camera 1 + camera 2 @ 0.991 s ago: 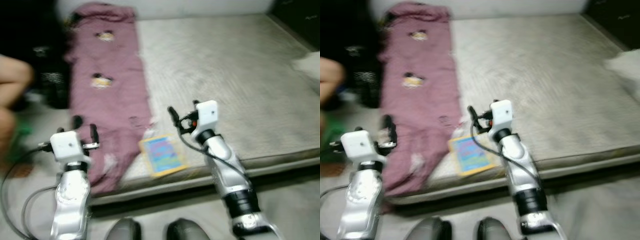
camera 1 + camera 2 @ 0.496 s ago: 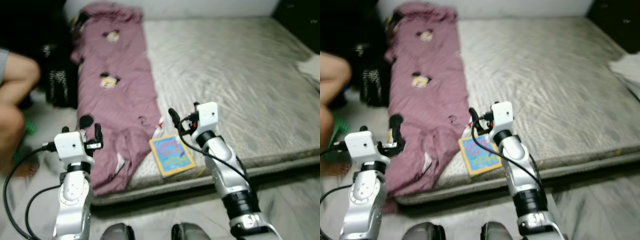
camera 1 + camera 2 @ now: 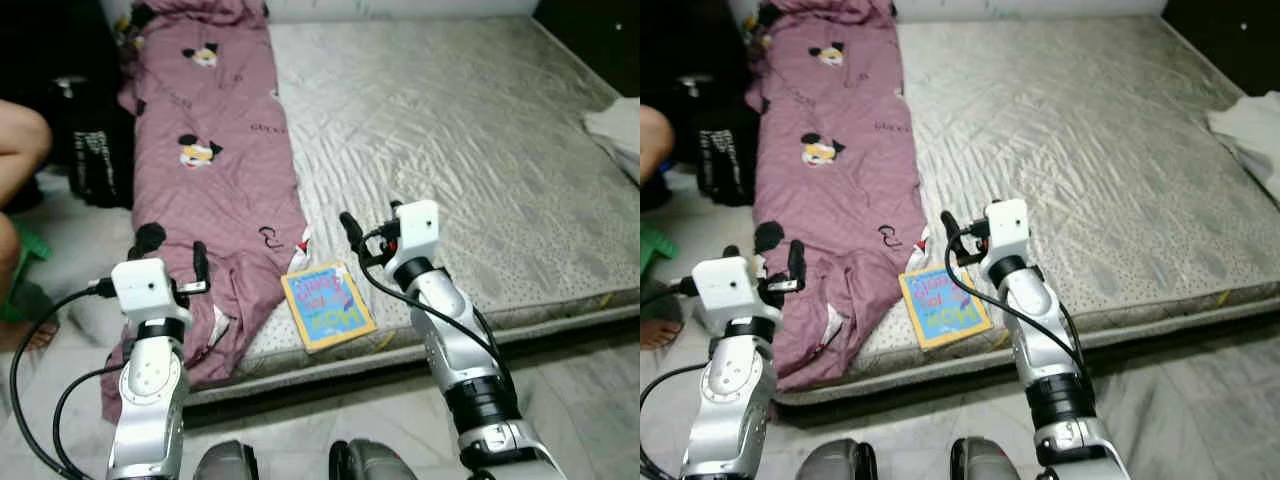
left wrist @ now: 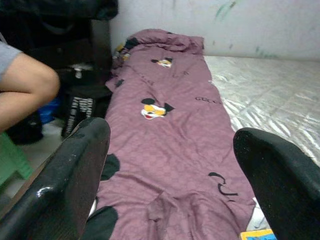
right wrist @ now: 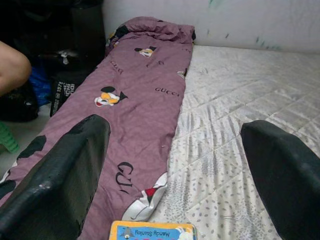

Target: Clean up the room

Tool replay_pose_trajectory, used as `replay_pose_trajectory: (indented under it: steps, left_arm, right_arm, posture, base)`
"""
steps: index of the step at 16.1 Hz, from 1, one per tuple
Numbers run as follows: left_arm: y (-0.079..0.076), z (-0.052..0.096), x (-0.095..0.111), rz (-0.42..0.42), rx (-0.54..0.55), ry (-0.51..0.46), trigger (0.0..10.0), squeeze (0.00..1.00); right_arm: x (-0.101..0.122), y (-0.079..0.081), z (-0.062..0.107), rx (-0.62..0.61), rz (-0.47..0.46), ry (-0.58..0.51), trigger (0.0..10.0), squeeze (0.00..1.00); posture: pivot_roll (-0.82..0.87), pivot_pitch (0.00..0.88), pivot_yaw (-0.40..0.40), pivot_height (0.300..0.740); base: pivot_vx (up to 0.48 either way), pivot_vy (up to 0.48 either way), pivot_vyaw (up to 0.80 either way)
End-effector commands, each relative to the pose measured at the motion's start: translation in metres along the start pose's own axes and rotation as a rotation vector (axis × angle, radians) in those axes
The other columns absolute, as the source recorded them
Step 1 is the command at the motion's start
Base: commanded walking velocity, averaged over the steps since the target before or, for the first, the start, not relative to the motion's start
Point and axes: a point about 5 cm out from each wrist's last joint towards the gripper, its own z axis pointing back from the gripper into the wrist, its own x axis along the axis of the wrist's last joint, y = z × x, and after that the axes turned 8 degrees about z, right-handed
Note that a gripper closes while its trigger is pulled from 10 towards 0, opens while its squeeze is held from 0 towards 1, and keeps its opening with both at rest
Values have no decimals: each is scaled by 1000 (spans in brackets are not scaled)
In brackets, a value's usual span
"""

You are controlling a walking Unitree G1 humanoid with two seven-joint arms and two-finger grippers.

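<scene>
Since half a second ago my whole view has slid and sharpened, which is my whole body moving; against the mattress (image 3: 470, 130) the book and blanket lie as they did, and my arms hold the same raised pose.

My left fingers (image 3: 174, 248) hang at lower left of the left eye view, above the drooping end of the purple blanket (image 3: 215, 150); my right fingers (image 3: 368, 228) sit just right of centre, above the mattress. Both pairs are spread wide with nothing between them, as each wrist view shows.

I judge this as the approach step: nothing is picked up yet. The nearest loose thing is the picture book (image 3: 327, 306), flat on the mattress near its front edge, just below and left of my right fingers, just beside the blanket's edge. Its long axis runs roughly from the front edge toward the far side of the bed, tilted a little leftward at the top, cover up. The blanket's long axis runs from upper left down to lower left, its near end spilling off the bed.

Next I would lower the right fingers to the book, probably sliding it to the edge to get a finger beneath.

A person's knee (image 3: 22, 140) shows at the left edge.
</scene>
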Motion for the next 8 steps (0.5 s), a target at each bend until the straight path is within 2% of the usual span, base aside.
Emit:
replay_pose_trajectory:
  steps: [1,8]
  left_arm:
    - [2,1,-1,-2,9,11,10000,0]
    - [9,3,4,-38,62,-20,10000,0]
  right_arm:
    - [-2,-3,1,-7,6,8,10000,0]
    - [0,-5,1,-9,-43,-5,10000,0]
  posture:
    - [-82,96,-22,740]
    - [-74,110,-21,740]
  base:
    - [0,0,0]
    - [0,0,0]
